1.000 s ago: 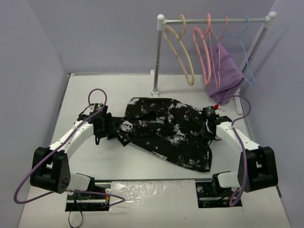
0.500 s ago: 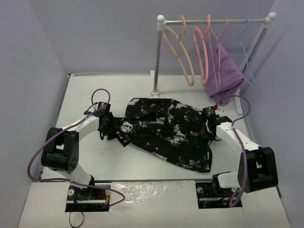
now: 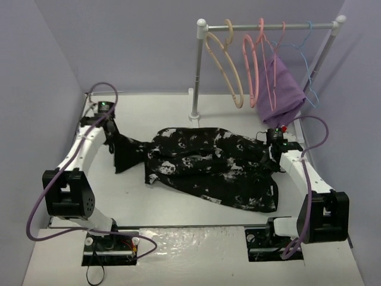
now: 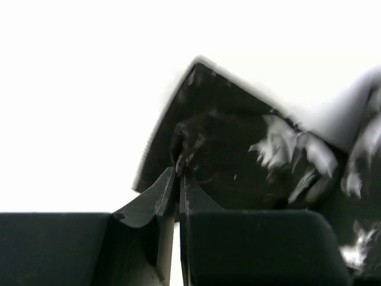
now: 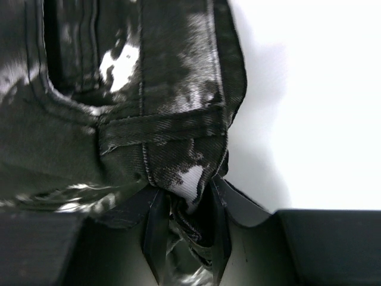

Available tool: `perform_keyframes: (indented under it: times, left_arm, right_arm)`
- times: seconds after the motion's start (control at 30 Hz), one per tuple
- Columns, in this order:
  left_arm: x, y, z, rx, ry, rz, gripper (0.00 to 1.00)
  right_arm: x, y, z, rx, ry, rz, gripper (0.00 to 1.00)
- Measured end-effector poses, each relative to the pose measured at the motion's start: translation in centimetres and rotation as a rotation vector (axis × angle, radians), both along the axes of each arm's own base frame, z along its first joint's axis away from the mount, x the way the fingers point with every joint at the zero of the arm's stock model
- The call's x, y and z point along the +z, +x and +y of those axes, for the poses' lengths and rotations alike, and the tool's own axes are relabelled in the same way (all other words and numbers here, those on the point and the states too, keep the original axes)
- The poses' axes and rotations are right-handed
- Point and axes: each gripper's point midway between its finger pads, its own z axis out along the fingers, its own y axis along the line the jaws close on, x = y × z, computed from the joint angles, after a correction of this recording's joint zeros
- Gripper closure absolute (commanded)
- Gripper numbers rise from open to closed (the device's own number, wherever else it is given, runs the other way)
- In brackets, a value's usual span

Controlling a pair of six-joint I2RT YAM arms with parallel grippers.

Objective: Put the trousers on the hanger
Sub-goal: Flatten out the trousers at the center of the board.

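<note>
Overhead, the trousers (image 3: 208,170) lie stretched across the table (image 3: 149,205) between both arms. The left gripper (image 4: 180,173) is pinched closed on a dark fabric corner; the right gripper (image 5: 187,193) clamps a seamed edge, jaws slightly apart. The hanger (image 3: 238,100) hangs on the rail (image 3: 268,26) behind.

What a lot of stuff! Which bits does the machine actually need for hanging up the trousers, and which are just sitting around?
In the job: trousers, cream hanger, rail, left claw, right claw (both pinching the trousers).
Just lying about: thick pink hanger, thin pink hanger, blue hanger, purple cloth.
</note>
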Motion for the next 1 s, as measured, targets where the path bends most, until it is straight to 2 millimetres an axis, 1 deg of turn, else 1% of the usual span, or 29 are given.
perform_keyframes:
  times: [0.07, 0.13, 0.17, 0.2, 0.23, 0.27, 0.3, 0.33, 0.4, 0.43, 0.5, 0.53, 0.57, 0.6, 0.67, 0.7, 0.77, 0.8, 0.83, 0.87, 0.93, 1.0]
  left_arm:
    - [3.8, 0.3, 4.5, 0.097, 0.107, -0.055, 1.0]
    - [6.3, -0.7, 9.0, 0.214, 0.215, -0.069, 1.0]
    - [6.9, -1.5, 10.7, 0.265, 0.256, -0.058, 1.0]
    - [7.1, -2.3, 12.2, 0.308, 0.285, -0.039, 1.0]
    - [6.8, -3.1, 13.3, 0.342, 0.301, -0.017, 1.0]
    - [6.4, -3.9, 14.4, 0.374, 0.309, 0.007, 1.0]
    - [5.7, -4.5, 15.2, 0.395, 0.312, 0.034, 1.0]
    - [5.2, -4.8, 15.8, 0.408, 0.311, 0.058, 1.0]
    - [4.1, -5.2, 16.8, 0.425, 0.317, 0.106, 1.0]
    - [3.6, -5.3, 17.2, 0.43, 0.32, 0.132, 1.0]
    - [3.0, -5.3, 17.3, 0.429, 0.315, 0.177, 0.98]
    - [2.7, -5.2, 17.3, 0.43, 0.309, 0.185, 0.94]
    - [2.5, -5.3, 17.2, 0.432, 0.303, 0.185, 0.86]
    - [2.2, -5.6, 17.0, 0.436, 0.298, 0.171, 0.83]
    - [1.3, -8.2, 16.1, 0.445, 0.291, 0.178, 0.8]
    - [1.1, -9.9, 15.9, 0.459, 0.289, 0.18, 0.76]
    - [1.5, -12.7, 15.9, 0.509, 0.304, 0.163, 0.71]
    - [2.0, -13.6, 16.2, 0.538, 0.317, 0.148, 0.65]
    - [2.6, -14.3, 16.5, 0.565, 0.331, 0.13, 0.57]
    - [3.3, -14.6, 16.9, 0.589, 0.343, 0.108, 0.53]
    - [4.3, -14.6, 17.3, 0.612, 0.353, 0.066, 0.43]
    - [4.6, -13.9, 17.1, 0.6, 0.334, 0.029, 0.4]
  right_arm:
    - [1.2, 0.3, -1.6, -0.037, -0.011, -0.017, 1.0]
    - [2.0, 0.4, -3.4, -0.081, -0.022, -0.023, 1.0]
    - [2.3, 0.4, -4.2, -0.1, -0.028, -0.023, 1.0]
    - [2.5, 0.3, -4.9, -0.116, -0.033, -0.021, 1.0]
    - [2.7, 0.2, -5.4, -0.128, -0.036, -0.019, 0.91]
    - [3.0, 0.1, -5.9, -0.136, -0.039, -0.016, 0.87]
    - [3.2, 0.0, -6.1, -0.137, -0.043, -0.013, 0.86]
    - [3.4, 0.1, -6.3, -0.136, -0.046, -0.012, 0.83]
    - [3.8, 0.2, -6.5, -0.125, -0.051, -0.011, 0.65]
    - [4.0, 0.3, -6.5, -0.118, -0.053, -0.011, 0.58]
    - [4.4, 0.5, -6.6, -0.107, -0.061, -0.011, 0.45]
    - [4.6, 0.6, -6.8, -0.103, -0.07, -0.014, 0.4]
    - [5.0, 0.7, -6.8, -0.098, -0.079, -0.019, 0.35]
    - [5.4, 0.9, -6.8, -0.09, -0.088, -0.029, 0.33]
    - [6.2, 1.2, -6.3, -0.064, -0.097, -0.054, 0.31]
    - [6.7, 1.3, -5.7, -0.042, -0.102, -0.067, 0.31]
    - [7.4, 1.3, -3.8, 0.02, -0.095, -0.089, 0.31]
    - [7.7, 1.2, -2.7, 0.053, -0.089, -0.099, 0.31]
    - [8.0, 1.1, -1.6, 0.086, -0.08, -0.11, 0.32]
    - [8.2, 1.0, -0.5, 0.117, -0.066, -0.122, 0.34]
    - [8.5, 0.4, 1.8, 0.18, -0.027, -0.143, 0.36]
    - [8.1, -0.5, 4.4, 0.248, 0.016, -0.143, 0.37]
